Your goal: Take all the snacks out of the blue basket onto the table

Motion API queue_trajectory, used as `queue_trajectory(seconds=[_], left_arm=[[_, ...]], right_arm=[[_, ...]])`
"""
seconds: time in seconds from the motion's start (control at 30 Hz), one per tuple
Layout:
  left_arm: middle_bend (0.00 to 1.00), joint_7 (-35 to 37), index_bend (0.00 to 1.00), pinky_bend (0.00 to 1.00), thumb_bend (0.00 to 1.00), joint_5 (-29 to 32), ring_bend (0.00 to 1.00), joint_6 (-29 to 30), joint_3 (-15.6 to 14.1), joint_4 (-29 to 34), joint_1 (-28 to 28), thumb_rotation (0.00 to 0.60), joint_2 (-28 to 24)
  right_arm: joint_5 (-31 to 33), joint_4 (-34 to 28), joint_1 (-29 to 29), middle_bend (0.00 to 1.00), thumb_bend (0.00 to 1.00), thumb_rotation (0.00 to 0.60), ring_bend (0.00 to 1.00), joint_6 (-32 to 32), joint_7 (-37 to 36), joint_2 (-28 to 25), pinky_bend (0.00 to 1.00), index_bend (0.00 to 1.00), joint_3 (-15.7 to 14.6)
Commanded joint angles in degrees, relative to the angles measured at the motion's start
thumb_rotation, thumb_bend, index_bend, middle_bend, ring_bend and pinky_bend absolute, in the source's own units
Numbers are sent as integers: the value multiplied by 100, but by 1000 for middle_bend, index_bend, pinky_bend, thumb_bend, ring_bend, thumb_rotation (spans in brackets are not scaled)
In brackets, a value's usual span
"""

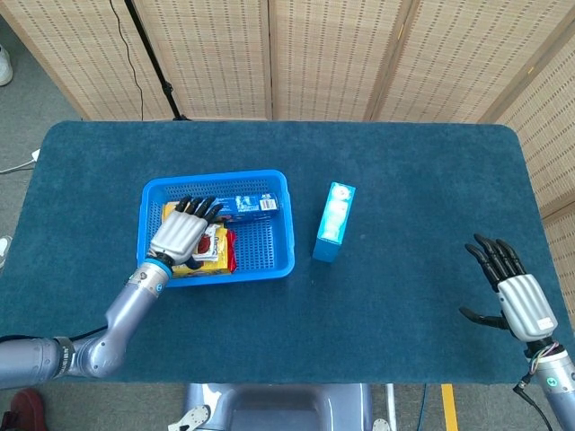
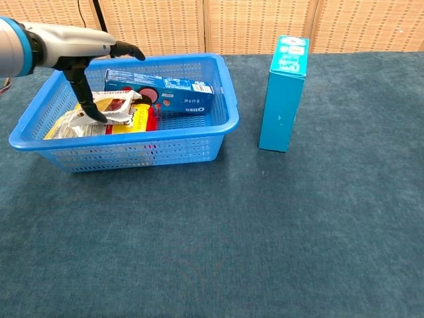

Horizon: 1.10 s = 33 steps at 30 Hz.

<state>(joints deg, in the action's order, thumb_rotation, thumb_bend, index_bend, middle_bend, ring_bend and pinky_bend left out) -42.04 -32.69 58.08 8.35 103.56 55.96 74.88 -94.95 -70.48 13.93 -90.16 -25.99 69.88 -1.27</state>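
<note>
The blue basket (image 1: 269,260) (image 2: 132,147) sits left of centre on the table. Inside it lie a blue Oreo box (image 1: 243,206) (image 2: 165,91) along the far side, a white and yellow snack packet (image 1: 216,242) (image 2: 109,106), and a red and yellow pack (image 2: 142,120) under it. My left hand (image 1: 183,233) (image 2: 76,46) hovers over the packets with fingers spread and holds nothing; its thumb reaches down to the white packet. A tall blue box (image 1: 333,221) (image 2: 283,93) stands upright on the table right of the basket. My right hand (image 1: 516,293) is open, far right near the front edge.
The table is covered in dark teal cloth (image 1: 404,180). Woven screens (image 1: 323,54) stand behind the table. A dark stand pole (image 1: 148,54) rises at the back left.
</note>
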Motion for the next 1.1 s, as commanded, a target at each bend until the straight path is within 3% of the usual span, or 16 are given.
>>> queue_trajectory(seconds=[0.03, 0.23, 0.5, 0.7, 0.83, 0.93, 1.1], left_arm=[[0, -286, 1, 0, 0, 144, 68, 246, -64, -124, 150, 600, 212], [87, -519, 39, 0, 0, 450, 219, 352, -62, -173, 313, 600, 409], [204, -649, 142, 0, 0, 632, 305, 453, -106, -297, 377, 600, 500], [300, -685, 274, 0, 1, 611, 382, 546, -141, -435, 388, 600, 608], [390, -642, 388, 0, 67, 432, 448, 674, -175, -524, 333, 600, 700], [420, -627, 423, 0, 132, 364, 470, 704, -188, -534, 300, 600, 693], [427, -510, 433, 0, 153, 195, 476, 766, -137, -434, 223, 600, 573]], right_arm=[[9, 14, -9, 0, 0, 600, 0, 11, -3, 10, 0, 0, 25], [-10, 12, -24, 0, 0, 600, 0, 18, -15, 12, 0, 0, 62], [1, 13, -43, 0, 0, 600, 0, 19, -113, 6, 0, 0, 117], [-27, -8, -48, 0, 0, 600, 0, 30, -155, -12, 0, 0, 132], [-43, -12, -54, 0, 0, 600, 0, 15, -185, -15, 0, 0, 151], [-46, -4, -55, 0, 0, 600, 0, 23, -192, -14, 0, 0, 159], [-58, -5, -63, 0, 0, 600, 0, 19, -182, -10, 0, 0, 174]])
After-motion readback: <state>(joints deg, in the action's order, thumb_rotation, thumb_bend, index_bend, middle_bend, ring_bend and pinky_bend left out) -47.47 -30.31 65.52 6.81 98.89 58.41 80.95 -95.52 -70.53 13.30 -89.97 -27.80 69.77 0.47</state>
